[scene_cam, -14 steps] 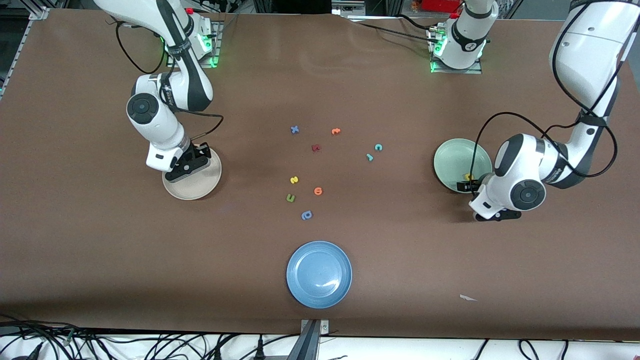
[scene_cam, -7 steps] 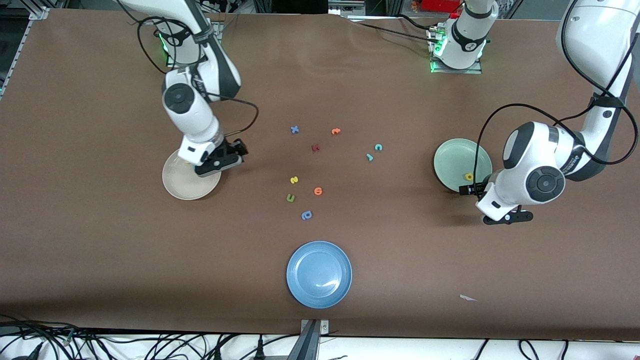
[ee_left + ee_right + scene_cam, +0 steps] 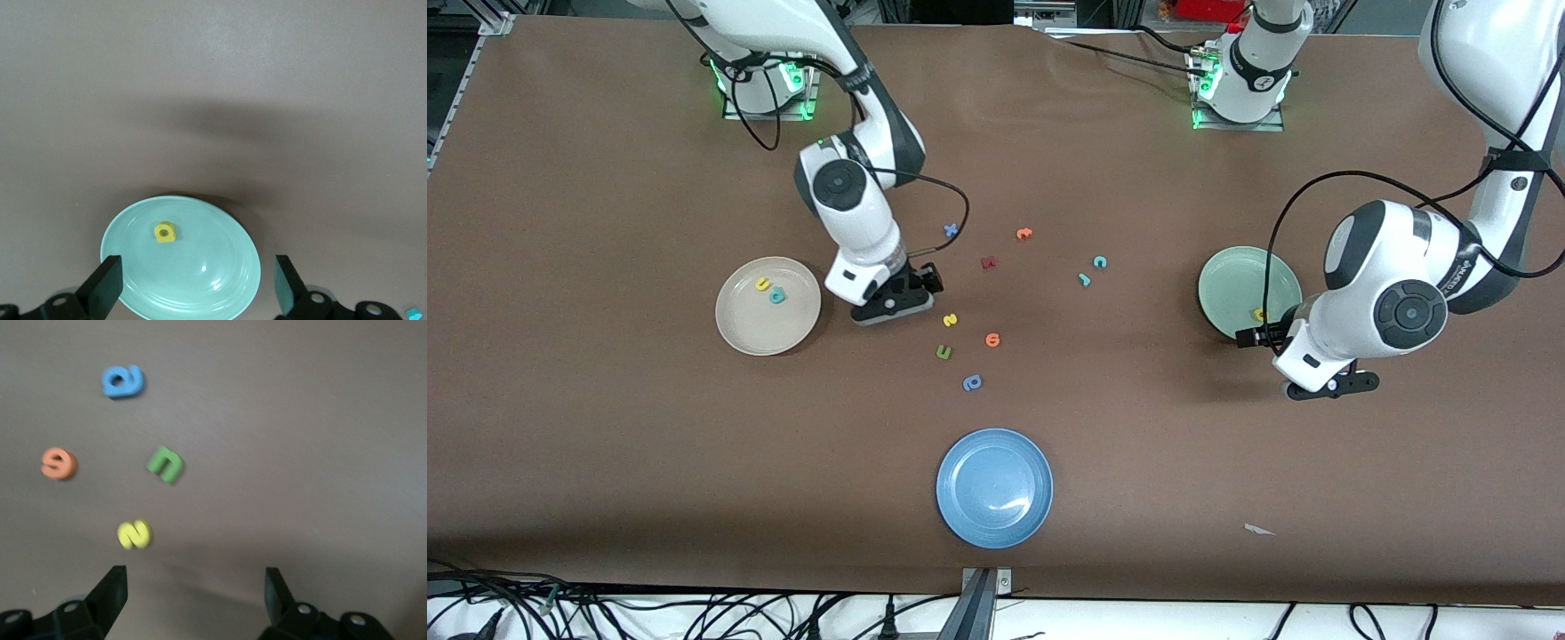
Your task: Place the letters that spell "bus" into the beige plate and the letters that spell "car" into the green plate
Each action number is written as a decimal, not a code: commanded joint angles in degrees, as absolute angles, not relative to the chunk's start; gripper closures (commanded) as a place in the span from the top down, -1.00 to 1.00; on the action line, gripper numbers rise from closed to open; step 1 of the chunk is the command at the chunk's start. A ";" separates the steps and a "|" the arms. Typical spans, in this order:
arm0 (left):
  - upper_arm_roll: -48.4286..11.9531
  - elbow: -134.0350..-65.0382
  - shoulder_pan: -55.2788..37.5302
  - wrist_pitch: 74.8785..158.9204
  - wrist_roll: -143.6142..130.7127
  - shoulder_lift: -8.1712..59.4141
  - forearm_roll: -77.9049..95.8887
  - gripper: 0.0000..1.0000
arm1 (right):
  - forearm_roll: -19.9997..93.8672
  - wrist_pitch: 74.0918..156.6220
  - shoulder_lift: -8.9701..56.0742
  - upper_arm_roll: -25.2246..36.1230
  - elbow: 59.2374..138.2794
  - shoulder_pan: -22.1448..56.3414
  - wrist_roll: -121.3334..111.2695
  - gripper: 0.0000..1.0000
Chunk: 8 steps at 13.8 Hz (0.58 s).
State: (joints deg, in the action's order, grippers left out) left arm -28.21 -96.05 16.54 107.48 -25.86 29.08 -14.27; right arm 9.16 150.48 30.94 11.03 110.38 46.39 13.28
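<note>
The beige plate (image 3: pixel 767 306), round, shallow and smooth, is seen toward the right arm's end of the brown matte counter (image 3: pixel 605 427), with wide bare surface on every side of it. Inside it a yellow u (image 3: pixel 763 284) and a teal b (image 3: pixel 777 296) lie just beside each other, small soft-edged foam pieces.

Beside the plate, toward the middle, the right tool (image 3: pixel 895 302) is held low over bare counter, its black fingers (image 3: pixel 110 593) spread apart and nothing between them. In the right wrist view the yellow 2 (image 3: pixel 135 534) is seen lying flat just ahead of the fingers. Near it are found a green u-shaped letter (image 3: pixel 165 464), an orange letter (image 3: pixel 59 463) and a blue letter (image 3: pixel 123 381), each apart from the others.

Farther from the front camera a blue x (image 3: pixel 951 230), a dark red letter (image 3: pixel 988 262) and an orange t-like letter (image 3: pixel 1024 234) are scattered loosely. The teal r (image 3: pixel 1085 280) and teal c (image 3: pixel 1100 261) lie close together, with open counter between them and the green plate (image 3: pixel 1232 284).

A glossy blue plate (image 3: pixel 994 487) sits near the counter's front edge.

In the green plate, a pale, smooth dish, the yellow a (image 3: pixel 164 232) rests alone. The left tool (image 3: pixel 1272 342) is held above that plate's rim, fingers (image 3: pixel 103 287) released and wide, gripping nothing.
</note>
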 commanded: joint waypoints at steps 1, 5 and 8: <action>-29.44 -94.57 17.05 105.30 -26.98 28.48 -13.01 1.00 | 9.22 153.26 36.73 11.34 104.77 48.42 15.12 0.57; -29.44 -93.60 17.05 104.85 -26.90 28.48 -13.01 1.00 | 9.05 154.33 39.72 11.51 104.59 50.96 15.90 0.57; -29.44 -93.43 17.14 104.85 -26.89 28.48 -13.01 1.00 | 9.14 154.51 39.81 11.60 104.50 50.98 16.35 0.29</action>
